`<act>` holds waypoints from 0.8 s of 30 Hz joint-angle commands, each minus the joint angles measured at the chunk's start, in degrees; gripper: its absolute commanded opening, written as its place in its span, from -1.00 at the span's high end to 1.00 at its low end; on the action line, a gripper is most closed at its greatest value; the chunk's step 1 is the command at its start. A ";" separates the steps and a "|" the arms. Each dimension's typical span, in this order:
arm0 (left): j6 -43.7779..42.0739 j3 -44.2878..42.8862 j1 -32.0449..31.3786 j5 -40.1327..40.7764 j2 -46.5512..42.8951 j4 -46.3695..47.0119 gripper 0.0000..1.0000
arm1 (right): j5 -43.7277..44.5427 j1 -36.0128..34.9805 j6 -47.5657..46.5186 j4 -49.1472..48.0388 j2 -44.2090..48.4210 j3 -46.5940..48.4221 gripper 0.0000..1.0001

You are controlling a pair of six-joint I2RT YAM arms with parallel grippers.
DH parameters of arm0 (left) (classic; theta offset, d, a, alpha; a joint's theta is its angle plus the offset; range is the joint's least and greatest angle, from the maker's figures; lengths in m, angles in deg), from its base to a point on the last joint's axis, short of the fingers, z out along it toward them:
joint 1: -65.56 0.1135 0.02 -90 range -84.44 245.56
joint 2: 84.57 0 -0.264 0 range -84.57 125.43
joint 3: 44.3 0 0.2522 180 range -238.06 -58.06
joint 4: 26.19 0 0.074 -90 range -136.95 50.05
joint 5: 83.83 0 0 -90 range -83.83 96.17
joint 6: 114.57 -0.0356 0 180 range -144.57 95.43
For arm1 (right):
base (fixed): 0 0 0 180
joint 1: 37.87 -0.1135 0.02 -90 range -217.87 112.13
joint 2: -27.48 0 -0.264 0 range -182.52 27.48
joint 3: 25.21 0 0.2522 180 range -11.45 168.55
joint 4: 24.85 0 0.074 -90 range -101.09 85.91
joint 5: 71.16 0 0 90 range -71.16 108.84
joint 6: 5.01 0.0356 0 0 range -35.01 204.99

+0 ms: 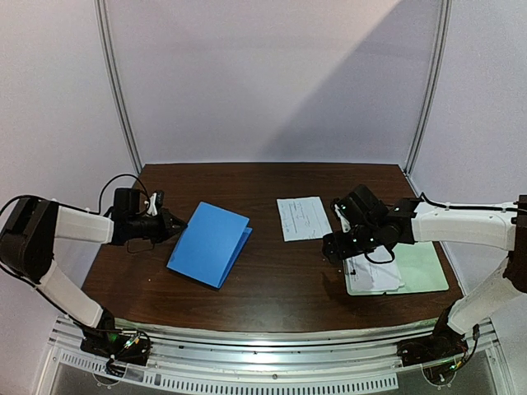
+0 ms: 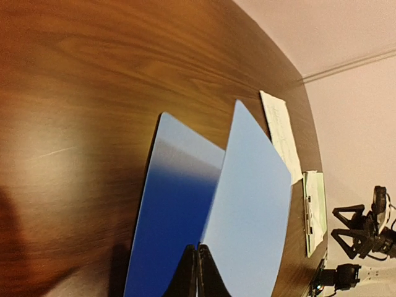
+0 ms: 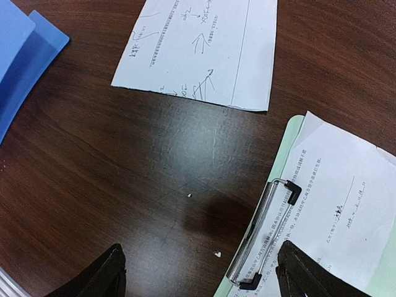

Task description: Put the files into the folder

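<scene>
The blue folder lies left of centre, its top cover lifted off the lower leaf. My left gripper sits at the folder's left edge, and in the left wrist view it is shut with the cover's edge pinched between its tips. One of the files, a loose white sheet, lies flat at the table's middle. A second sheet rests on the pale green clipboard. My right gripper hovers open over bare wood, its right finger above the clipboard's metal clip.
The dark wooden table ends at a metal rail near the arm bases. Pale walls with two upright poles close in the back and sides. Small white crumbs lie on the wood below the right gripper.
</scene>
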 commanded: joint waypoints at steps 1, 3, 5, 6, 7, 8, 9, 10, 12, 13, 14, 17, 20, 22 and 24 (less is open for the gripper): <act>1.81 0.45 -2.43 -2.78 0.35 6.70 1.00 | -1.22 0.11 0.05 -1.25 0.06 -1.02 -0.68; 2.43 0.48 -3.17 -3.32 0.09 8.84 1.00 | -2.99 0.10 0.10 -2.45 0.14 -1.25 -0.68; 2.75 0.20 -4.04 -3.81 0.12 10.76 1.00 | -6.59 0.16 -0.22 -4.92 0.40 -1.66 -0.68; 2.77 -0.02 -4.60 -4.04 0.26 11.44 1.00 | -9.02 0.10 -0.31 -6.87 0.48 -2.05 -0.68; 2.78 -0.45 -4.98 -4.29 0.58 11.88 1.00 | -12.63 0.11 -0.40 -9.78 0.71 -2.42 -0.68; 2.63 -0.92 -5.49 -4.49 1.00 11.99 1.00 | -15.32 0.10 -0.45 -11.83 0.76 -2.73 -0.68; 2.48 -1.32 -5.83 -4.43 1.24 11.78 1.00 | -17.65 0.13 -0.34 -14.14 0.58 -2.87 -0.69; 2.20 -1.75 -6.04 -3.78 1.36 10.76 1.00 | -19.56 0.16 -0.13 -15.77 -0.05 -2.65 -0.69; 0.22 -3.61 -6.20 0.46 0.97 4.24 0.94 | -22.65 0.26 0.47 -17.45 -1.91 -0.99 -0.71; -1.37 -4.56 -6.38 3.65 0.56 0.37 0.76 | -24.27 0.26 0.82 -18.48 -2.80 -0.20 -0.71; -2.68 -5.34 -6.58 8.16 0.05 -3.19 0.54 | -26.02 0.19 1.27 -19.79 -4.22 0.44 -0.71; -5.65 -6.53 -6.91 15.82 -1.95 -10.74 -0.07 | -31.93 0.19 3.91 -25.25 -7.82 1.90 -0.75; -6.70 -6.52 -7.11 19.20 -3.34 -13.97 -0.28 | -35.88 0.27 6.27 -28.18 -11.86 5.47 -0.79; -7.23 -6.72 -7.15 19.69 -2.85 -15.42 -0.30 | -38.31 0.56 7.54 -30.16 -16.07 7.96 -0.81; -7.57 -7.25 -7.16 19.75 -1.39 -17.44 -0.29 | -41.71 1.17 9.31 -32.54 -19.81 9.83 -0.83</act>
